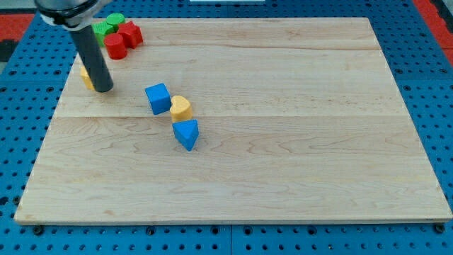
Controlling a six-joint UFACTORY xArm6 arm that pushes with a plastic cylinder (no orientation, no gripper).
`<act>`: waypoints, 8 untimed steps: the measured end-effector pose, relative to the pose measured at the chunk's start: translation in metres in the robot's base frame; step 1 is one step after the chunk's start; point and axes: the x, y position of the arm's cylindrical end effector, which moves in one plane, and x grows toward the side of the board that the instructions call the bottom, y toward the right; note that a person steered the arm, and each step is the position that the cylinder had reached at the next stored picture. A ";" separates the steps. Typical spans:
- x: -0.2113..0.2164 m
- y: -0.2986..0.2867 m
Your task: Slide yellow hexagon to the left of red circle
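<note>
The yellow hexagon lies near the board's left edge at the view's upper left, mostly hidden behind my rod. My tip rests on the board just right of and slightly below it, touching or nearly touching it. The red circle lies above and right of the hexagon, near the top left corner.
A red block and two green blocks cluster by the red circle. A blue cube, a yellow heart and a blue triangle sit together left of the board's middle. The wooden board lies on a blue pegboard.
</note>
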 end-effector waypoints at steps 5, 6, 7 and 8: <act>0.004 0.025; 0.003 0.008; -0.001 -0.054; -0.009 -0.079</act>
